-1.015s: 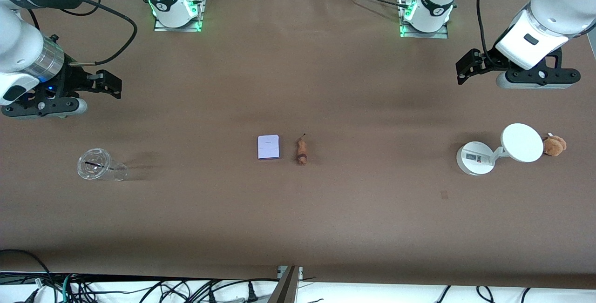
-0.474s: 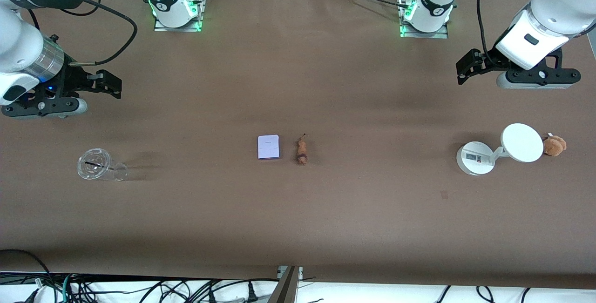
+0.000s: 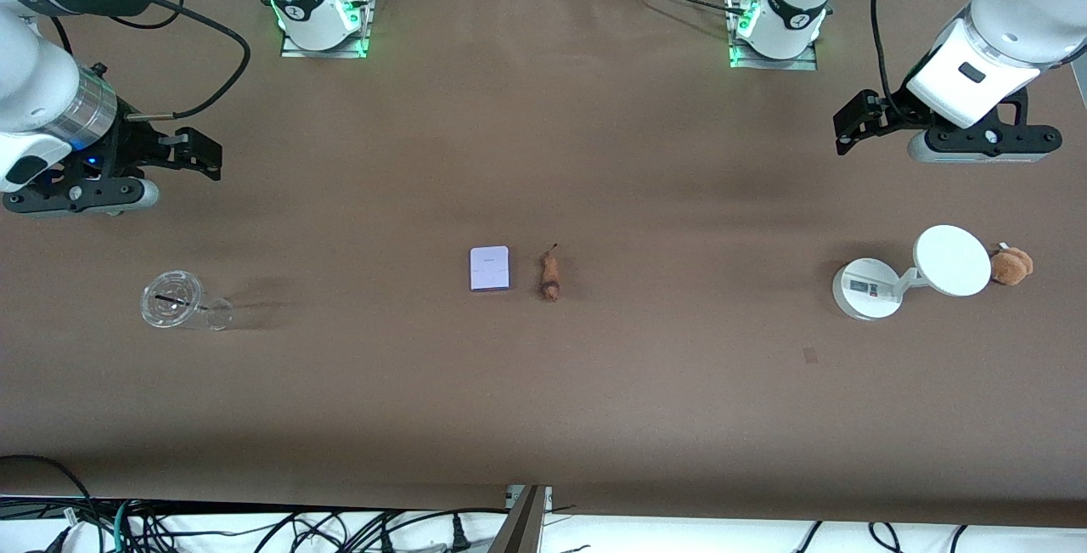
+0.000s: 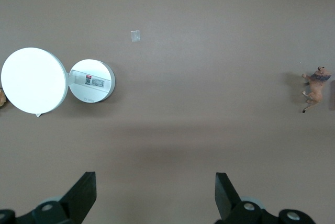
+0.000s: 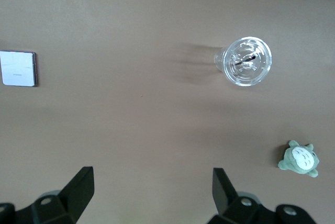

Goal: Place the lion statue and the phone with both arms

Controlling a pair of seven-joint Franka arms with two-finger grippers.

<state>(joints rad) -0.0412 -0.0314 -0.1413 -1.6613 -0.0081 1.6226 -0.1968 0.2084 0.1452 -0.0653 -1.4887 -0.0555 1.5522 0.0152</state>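
Two empty, wide-open sets of jaws over bare table; lion statue lengthwise, tail toward the bases.

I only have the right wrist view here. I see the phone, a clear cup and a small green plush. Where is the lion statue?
Observer: The lion statue lies on the table beside the phone, toward the left arm's end.
Operator: Is the left gripper near it?
Observer: No. The left gripper hangs open over bare table toward the left arm's end; nothing is between its fingers.
Operator: Anything else at that end?
Observer: A white stand with two round discs, and a tan plush beside it.
Operator: And my gripper?
Observer: The right gripper is open, over bare table near the clear cup.
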